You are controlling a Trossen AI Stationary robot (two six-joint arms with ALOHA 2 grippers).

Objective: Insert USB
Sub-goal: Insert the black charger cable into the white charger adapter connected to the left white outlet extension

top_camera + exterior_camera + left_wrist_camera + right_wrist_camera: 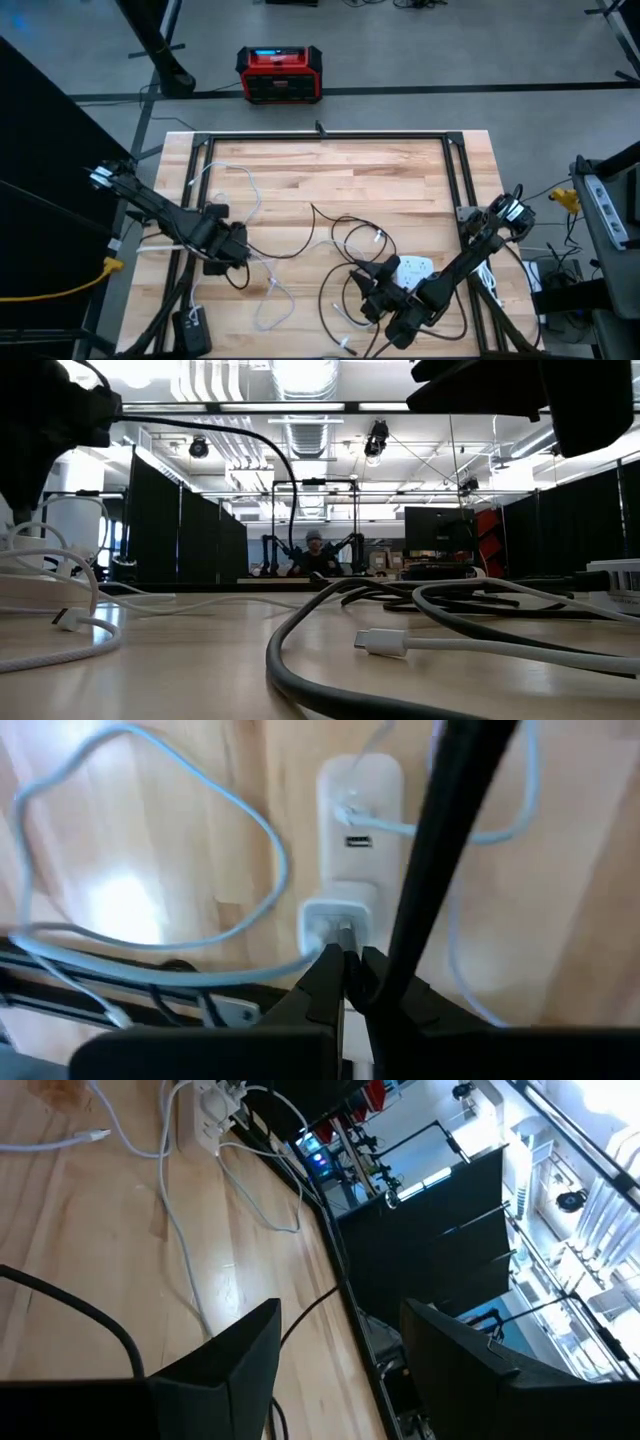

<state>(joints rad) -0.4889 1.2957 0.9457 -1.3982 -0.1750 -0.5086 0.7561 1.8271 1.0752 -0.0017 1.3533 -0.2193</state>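
In the left wrist view a white power strip [358, 810] lies flat on the wooden table, with an empty USB port [358, 842], a white cable [400, 825] plugged in beyond it and a white charger block [338, 915] at its near end. My left gripper [345, 958] [228, 248] points down just above that block, shut on a small USB plug [343, 932]. My right gripper [378, 295] [340, 1350] hangs open and nearly level over the table's near right part, beside another white adapter [413, 268], holding nothing. My left gripper pinches the USB plug between its two fingertips [325, 970], coming from above and pointing down. The plug's metal end [343, 930] sticks out below the tips, over the charger block. A black cord [343, 1015] runs back between the fingers. Whether the plug touches the block, I cannot tell.
Black cables [350, 240] and white cables [270, 300] loop over the middle and near part of the table. A black cable [450, 850] crosses the strip in the left wrist view. A loose white plug [385, 643] lies on the wood. A red box [280, 73] stands on the floor beyond the table.
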